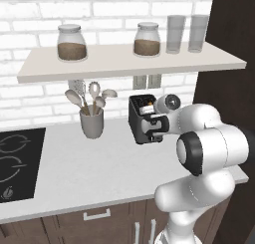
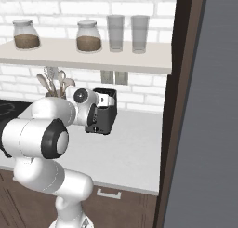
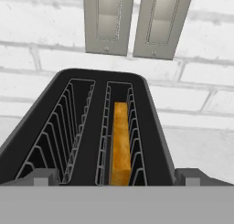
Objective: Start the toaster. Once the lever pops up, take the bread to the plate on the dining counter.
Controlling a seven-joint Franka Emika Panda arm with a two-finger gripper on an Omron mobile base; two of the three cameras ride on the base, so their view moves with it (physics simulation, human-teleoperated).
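The toaster (image 3: 98, 127) stood on the white worktop (image 1: 89, 173) by the brick wall. The bread (image 3: 120, 143) sat low in its slot at 6 o'clock. The gripper (image 3: 117, 177) hung at the toaster's near end, fingers wide apart, holding nothing.

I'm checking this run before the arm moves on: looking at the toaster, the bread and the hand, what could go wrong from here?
1. The bread sits deep in one slot of the toaster, close to the wire guides; the fingers could snag them.
2. The open gripper is tight against the toaster's near end, so a push might slide the toaster along the counter.
3. The utensil cup stands nearby; a wide swing could knock it.
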